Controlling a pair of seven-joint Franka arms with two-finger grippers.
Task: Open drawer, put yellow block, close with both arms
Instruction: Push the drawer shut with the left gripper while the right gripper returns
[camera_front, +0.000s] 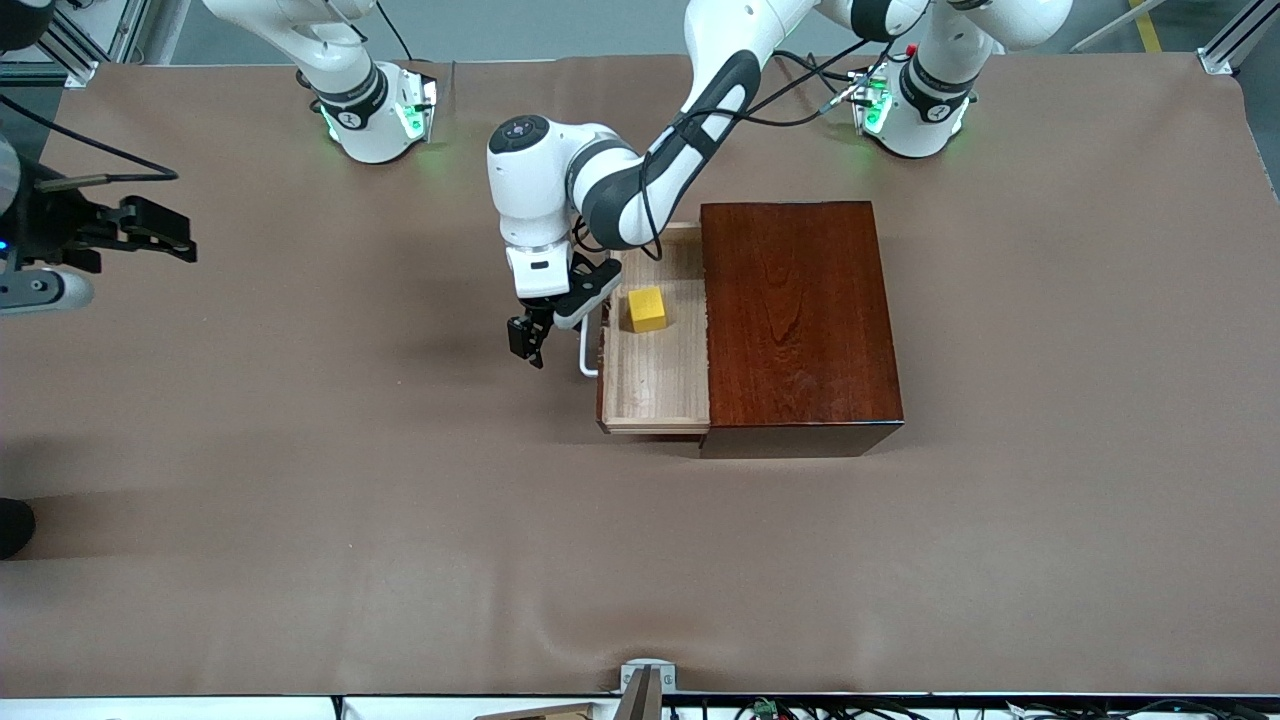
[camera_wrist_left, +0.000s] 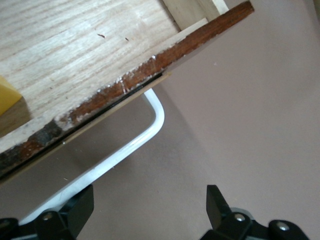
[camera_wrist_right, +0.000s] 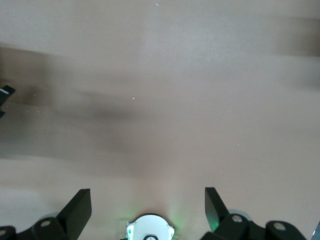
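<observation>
The drawer stands pulled out of the dark mahogany box, toward the right arm's end of the table. The yellow block lies in the pale tray; a corner of it shows in the left wrist view. The white U-shaped handle sticks out from the drawer's front and also shows in the left wrist view. My left gripper hangs open in front of the drawer, just beside the handle and holding nothing. My right gripper waits open and empty over the right arm's end of the table.
A brown mat covers the whole table. The arms' round bases with green lights stand along the edge farthest from the front camera. A metal clamp sits at the nearest edge. A dark object shows at the right arm's end.
</observation>
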